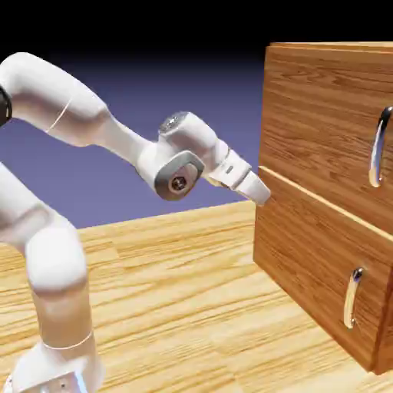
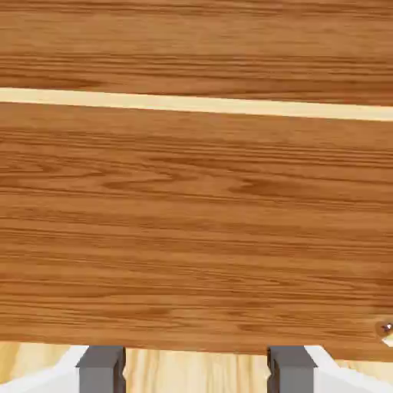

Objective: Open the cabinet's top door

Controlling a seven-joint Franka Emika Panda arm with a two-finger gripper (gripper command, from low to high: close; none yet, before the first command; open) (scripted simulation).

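The cabinet [image 1: 330, 192] of orange-brown wood stands at the exterior view's right. Its top door [image 1: 318, 115] carries a long curved silver handle [image 1: 378, 146] near the right edge. My gripper [image 1: 262, 195] sits at the cabinet's left front edge, level with the seam between the two panels and far from that handle. In the hand view my gripper [image 2: 196, 370] is open, its grey fingertips [image 2: 100, 367] spread wide with nothing between them. Wood grain fills that view, crossed by a pale seam [image 2: 196, 104], with a strip of the top door [image 2: 196, 46] above it.
The shorter lower panel [image 1: 311, 265] has a smaller silver handle [image 1: 353, 298]. It fills most of the hand view [image 2: 196, 230], with a silver speck [image 2: 387, 330] at its right edge. The light wooden table [image 1: 192, 307] runs under the arm and cabinet.
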